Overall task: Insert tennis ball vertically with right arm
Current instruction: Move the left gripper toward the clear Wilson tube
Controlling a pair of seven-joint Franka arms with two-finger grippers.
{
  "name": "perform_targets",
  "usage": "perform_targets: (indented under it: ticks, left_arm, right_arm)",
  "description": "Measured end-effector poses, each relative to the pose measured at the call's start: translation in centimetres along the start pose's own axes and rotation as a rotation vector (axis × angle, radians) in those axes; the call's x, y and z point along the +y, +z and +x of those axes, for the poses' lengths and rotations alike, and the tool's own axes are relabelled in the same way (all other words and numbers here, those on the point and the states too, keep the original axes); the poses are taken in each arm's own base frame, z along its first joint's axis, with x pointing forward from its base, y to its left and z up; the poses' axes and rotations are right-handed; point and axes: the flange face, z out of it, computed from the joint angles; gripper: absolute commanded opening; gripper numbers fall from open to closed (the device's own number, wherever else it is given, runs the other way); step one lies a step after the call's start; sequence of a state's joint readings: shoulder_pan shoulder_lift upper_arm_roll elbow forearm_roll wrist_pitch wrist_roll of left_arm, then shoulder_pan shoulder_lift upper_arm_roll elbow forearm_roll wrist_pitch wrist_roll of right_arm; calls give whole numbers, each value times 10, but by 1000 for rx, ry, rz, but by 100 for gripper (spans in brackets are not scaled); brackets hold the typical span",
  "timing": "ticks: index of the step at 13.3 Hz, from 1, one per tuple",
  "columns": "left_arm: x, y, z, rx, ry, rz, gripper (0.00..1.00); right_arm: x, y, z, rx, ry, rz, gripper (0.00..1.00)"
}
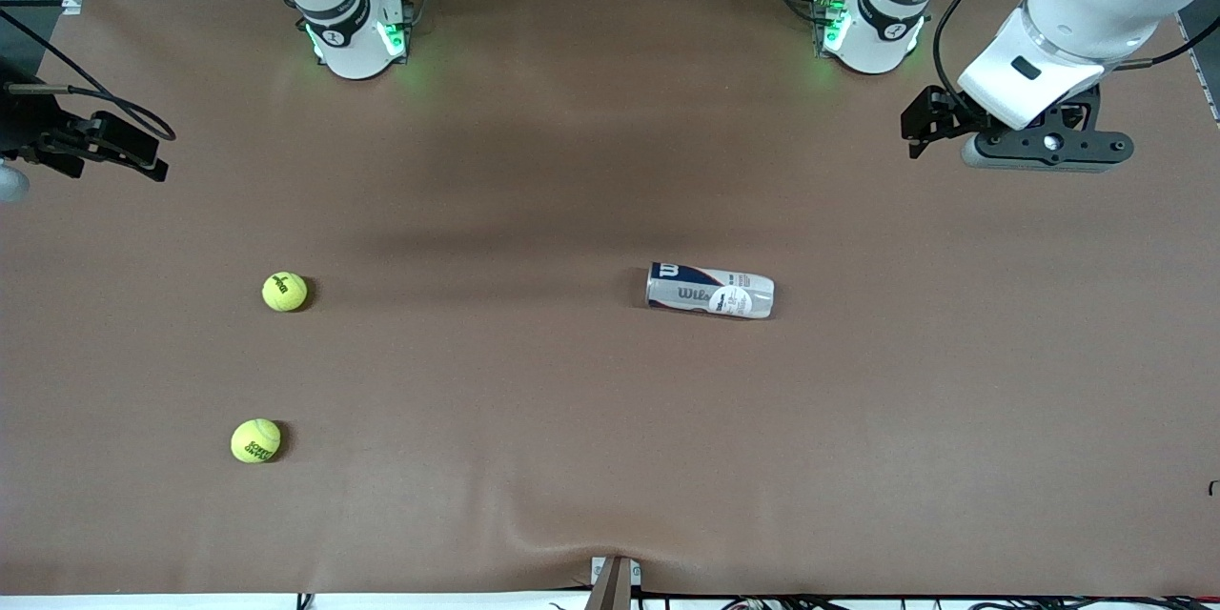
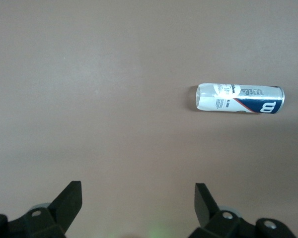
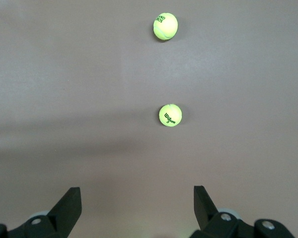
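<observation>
Tennis ball (image 1: pixel 255 440), yellow felt, lies low in the frame; a second yellow ball (image 1: pixel 284 292) lies above it. The white-and-blue tube can (image 1: pixel 710 290) rests sideways mid-frame. Right gripper (image 3: pixel 137 208) and left gripper (image 2: pixel 137 206) hover spread and empty. Nothing is done yet.

Only three things were found on the brown tabletop (image 1: pixel 610 457). A can (image 1: pixel 710 290) was laid on its side near the middle. Two tennis balls (image 1: pixel 285 292) (image 1: pixel 255 440) were placed well apart toward the right arm's end, one nearer the front edge. Wide bare surface was left between them and along every edge.
</observation>
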State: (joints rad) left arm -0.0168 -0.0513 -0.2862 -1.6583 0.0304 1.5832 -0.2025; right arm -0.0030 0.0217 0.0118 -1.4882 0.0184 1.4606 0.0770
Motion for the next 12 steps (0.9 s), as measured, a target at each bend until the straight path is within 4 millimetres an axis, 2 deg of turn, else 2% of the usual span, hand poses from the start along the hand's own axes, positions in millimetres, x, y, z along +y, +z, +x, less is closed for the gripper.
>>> perform_targets:
  ticks: [9, 12]
  left_arm:
    - [2, 15, 14, 5, -37, -11, 100]
    - [9, 25, 22, 9, -24, -19, 100]
  right_arm:
    - [0, 2, 1, -4, 0, 0, 100]
    - [0, 3, 2, -7, 0, 0, 100]
